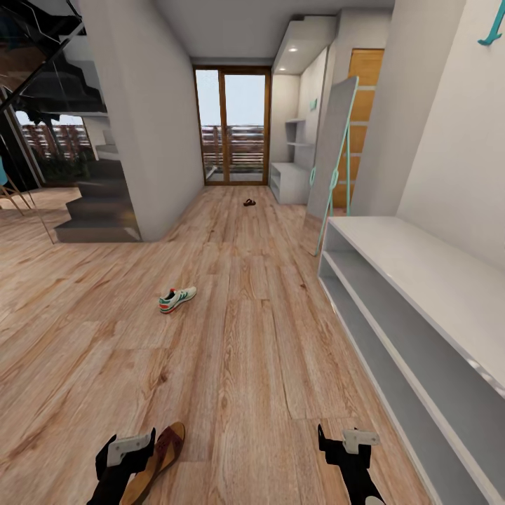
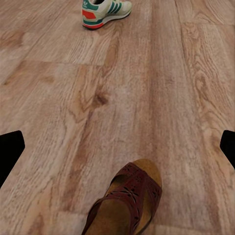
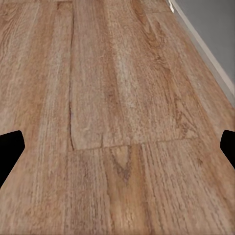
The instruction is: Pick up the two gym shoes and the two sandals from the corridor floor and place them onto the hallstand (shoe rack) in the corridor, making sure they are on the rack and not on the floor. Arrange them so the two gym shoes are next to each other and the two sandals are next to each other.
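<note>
Currently my left end effector (image 1: pixel 125 456) and right end effector (image 1: pixel 344 449) hang released; hallstand (image 1: pixel 449 294) tiers bare, one sandal (image 2: pixel 128 203) beneath my left.

The corridor is evenly and brightly lit, with daylight coming through the glass door (image 1: pixel 233 126) at the far end and small ceiling spots (image 1: pixel 292 50) glowing above the alcove. Shadows are faint and soft, with no hard glare on the corridor floor (image 1: pixel 245 337). The head view bends straight lines toward its edges, distant parts look soft and slightly blocky, and both wrist views show the wood grain a little blurred.
</note>
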